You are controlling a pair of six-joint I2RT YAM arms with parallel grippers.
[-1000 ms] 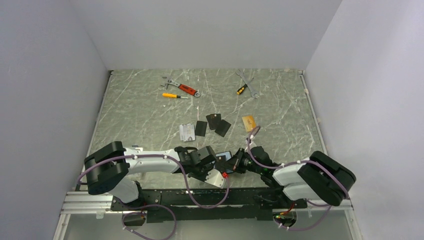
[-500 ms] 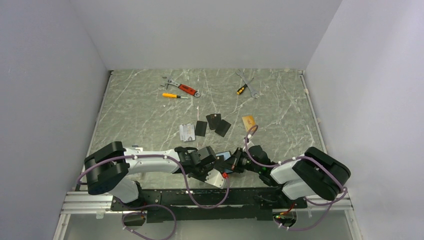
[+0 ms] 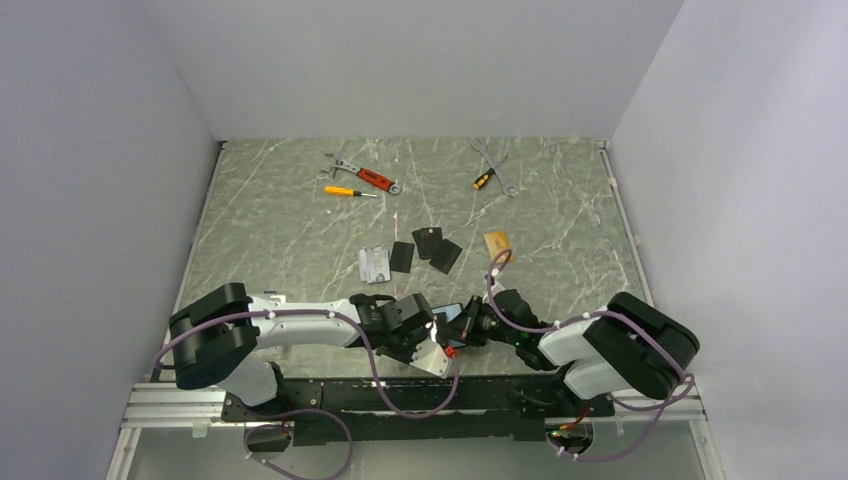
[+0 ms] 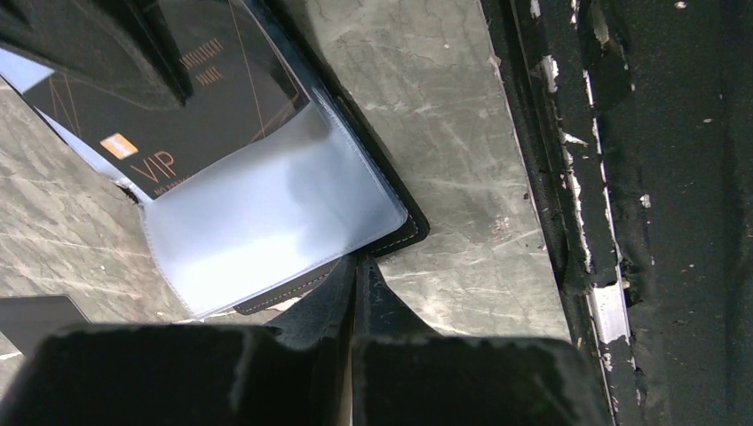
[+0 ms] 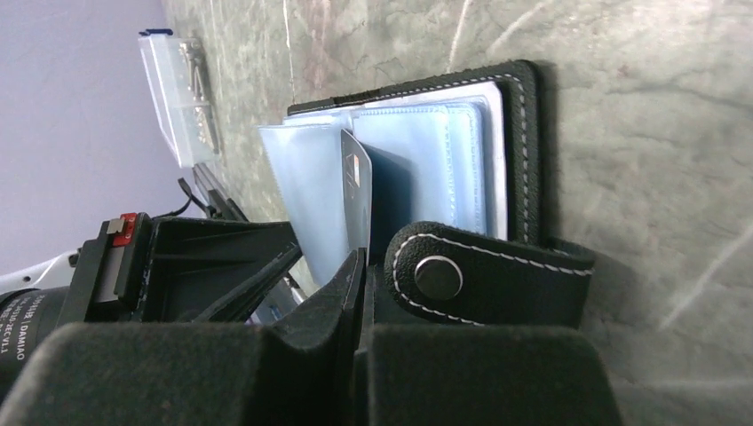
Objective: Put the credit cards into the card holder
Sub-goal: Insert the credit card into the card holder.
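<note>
The card holder (image 3: 449, 312) lies open at the table's near edge, between both grippers. It is black, with clear sleeves (image 4: 266, 213) and a snap strap (image 5: 479, 275). My left gripper (image 4: 355, 264) is shut, empty, beside its stitched lower edge (image 4: 391, 232). My right gripper (image 5: 362, 259) is shut on a black "VIP" card (image 4: 178, 115), which stands edge-on among the sleeves (image 5: 355, 191). Other credit cards lie on the table further back: two silver-grey ones (image 3: 373, 263), four black ones (image 3: 402, 256) (image 3: 428, 240) (image 3: 446, 255) and a gold-orange one (image 3: 497, 244).
A red-handled wrench (image 3: 365, 177), a yellow screwdriver (image 3: 350, 191), a spanner (image 3: 497, 168) and a small screwdriver (image 3: 482, 181) lie at the back. The black rail (image 4: 622, 222) runs just past the table's near edge, close to the holder.
My right arm has shifted a little to the left, toward the card holder. The left arm and the loose cards have not moved.
</note>
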